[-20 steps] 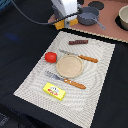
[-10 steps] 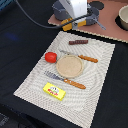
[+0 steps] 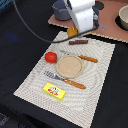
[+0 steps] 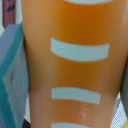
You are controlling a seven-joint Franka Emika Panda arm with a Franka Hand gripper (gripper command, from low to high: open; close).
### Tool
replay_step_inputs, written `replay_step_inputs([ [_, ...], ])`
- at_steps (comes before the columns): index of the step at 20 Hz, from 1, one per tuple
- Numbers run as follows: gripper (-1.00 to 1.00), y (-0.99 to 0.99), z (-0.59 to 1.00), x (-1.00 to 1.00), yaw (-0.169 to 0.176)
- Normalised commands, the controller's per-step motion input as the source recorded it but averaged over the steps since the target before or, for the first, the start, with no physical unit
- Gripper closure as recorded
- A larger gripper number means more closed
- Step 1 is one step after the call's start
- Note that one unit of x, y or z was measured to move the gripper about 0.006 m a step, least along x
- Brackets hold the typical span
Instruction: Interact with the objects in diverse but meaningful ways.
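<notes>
Bread block [image 4: 75,65], orange with pale stripes, fills the wrist view; in the exterior view it hangs under the arm above the far edge of the striped placemat [image 3: 100,87], clamped in the jaws. Tomato [image 3: 50,57] lies beside the round plate [image 3: 69,66]; yellow bar [image 3: 54,91] lies near the mat's near edge; brown stick [image 3: 78,42] lies just beside the bread block.

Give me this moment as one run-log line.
arm: over mat's far edge | gripper: clamped on orange bread block | tomato, yellow bar: on striped placemat, untouched
</notes>
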Motion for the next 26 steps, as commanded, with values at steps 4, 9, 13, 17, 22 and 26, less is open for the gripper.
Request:
replay_step_inputs([
  [4, 1.00, -0.68, -0.08, 0.63, -0.023],
  [9, 1.00, -0.25, -0.12, 0.35, -0.004],
  [13, 1.00, 0.01, -0.11, 0.30, 0.000],
  [17, 1.00, -0.01, -0.18, 0.19, 0.000],
  [22, 1.00, -0.08, -0.21, 0.28, 0.000],
  [26, 1.00, -0.03, -0.19, 0.29, 0.000],
])
